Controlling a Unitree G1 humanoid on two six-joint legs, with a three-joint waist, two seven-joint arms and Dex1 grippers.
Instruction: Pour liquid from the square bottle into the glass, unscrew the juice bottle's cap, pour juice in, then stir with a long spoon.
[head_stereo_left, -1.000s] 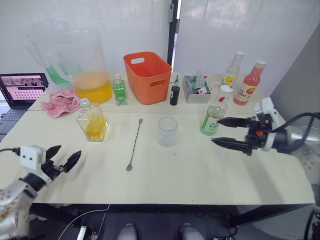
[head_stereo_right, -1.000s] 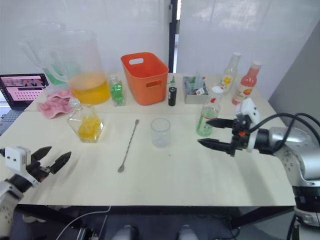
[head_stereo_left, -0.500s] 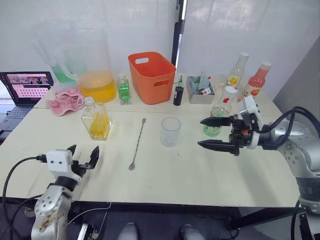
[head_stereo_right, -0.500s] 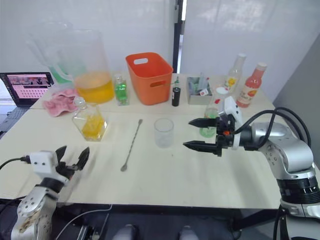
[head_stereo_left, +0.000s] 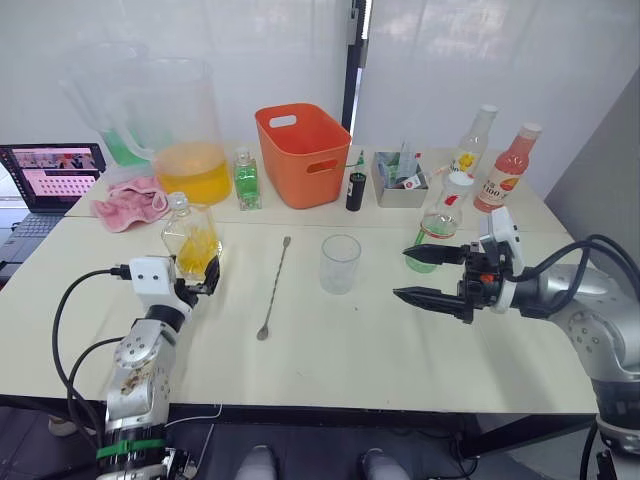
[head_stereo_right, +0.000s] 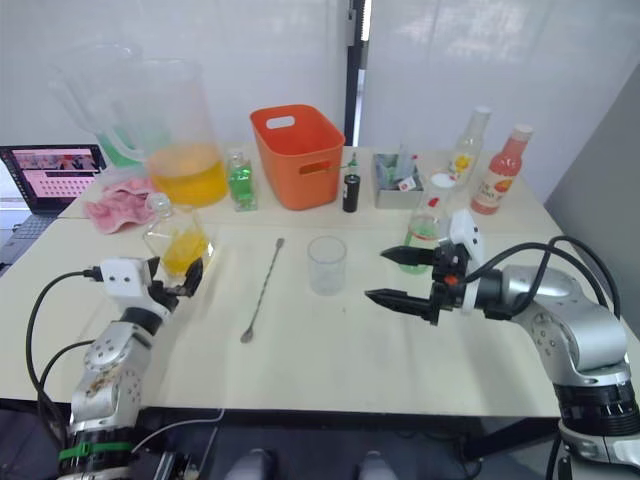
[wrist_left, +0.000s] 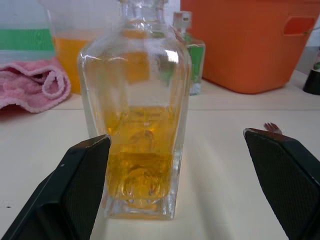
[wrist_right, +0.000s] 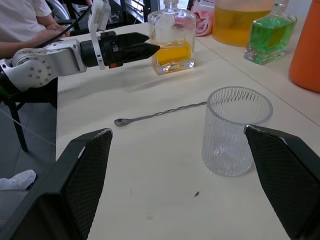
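Laptop (head_stereo_left: 45, 175): far left edge of the desk (head_stereo_left: 350, 350), screen lit, its writing too small to read.

Left hand (head_stereo_left: 197, 279): a second ago low at the desk's near left edge; now raised and forward, fingers spread, tips just short of the square bottle (head_stereo_left: 190, 240). Judged: reach for the first pour under way, no grasp yet.

Square bottle: upright on the desk, left of centre, stopper in, the yellow-orange liquid (wrist_left: 140, 165) filling its lower half. No label.

Long spoon (head_stereo_left: 272, 290): flat on the desk between bottle and glass, untouched.

Glass (head_stereo_left: 340, 263): centre, upright, empty.

Right hand (head_stereo_left: 420, 273): unclenched, fingers well apart, hovering between glass and juice bottle; moved closer to the glass since a second ago.

Juice bottle (head_stereo_left: 440, 222): upright behind the right hand, white cap (head_stereo_left: 455, 182) on, green-and-white label partly hidden and unreadable here.

Pink-red bottle (head_stereo_left: 505, 170): far right, label reads "100".
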